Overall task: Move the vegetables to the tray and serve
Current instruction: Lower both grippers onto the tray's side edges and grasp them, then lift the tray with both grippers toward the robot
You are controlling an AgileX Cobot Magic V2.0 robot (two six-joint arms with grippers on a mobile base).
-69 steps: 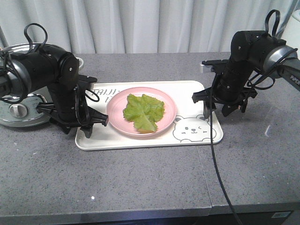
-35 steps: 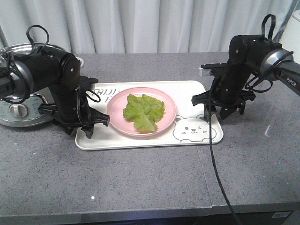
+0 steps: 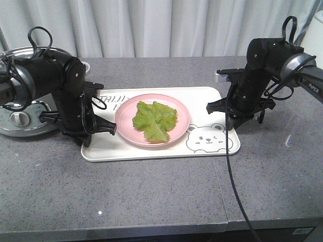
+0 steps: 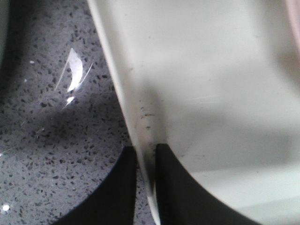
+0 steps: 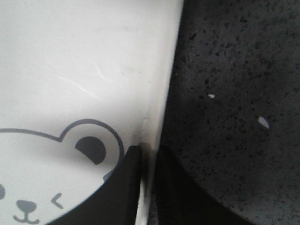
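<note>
The vegetables, one crinkly green lettuce leaf (image 3: 154,119), lie on a round pink plate (image 3: 124,126) in the middle of the cream tray (image 3: 151,151). The tray rests flat on the grey counter. My left gripper (image 3: 87,137) points down at the tray's left edge. In the left wrist view the left gripper (image 4: 146,150) is shut on the tray's rim (image 4: 123,93), one finger on each side. My right gripper (image 3: 233,126) is at the right edge. In the right wrist view the right gripper (image 5: 149,151) is shut on the rim (image 5: 161,84) beside the bear's ear (image 5: 93,149).
A silver cooker (image 3: 20,118) stands on the counter just left of my left arm. A white object (image 3: 317,25) shows at the far right corner. A seam (image 3: 222,191) crosses the counter in front of the tray. Curtains hang behind.
Both grippers have come down a little onto the tray's side edges and their fingers have shut on the rims. Tray, plate and lettuce have not moved.
</note>
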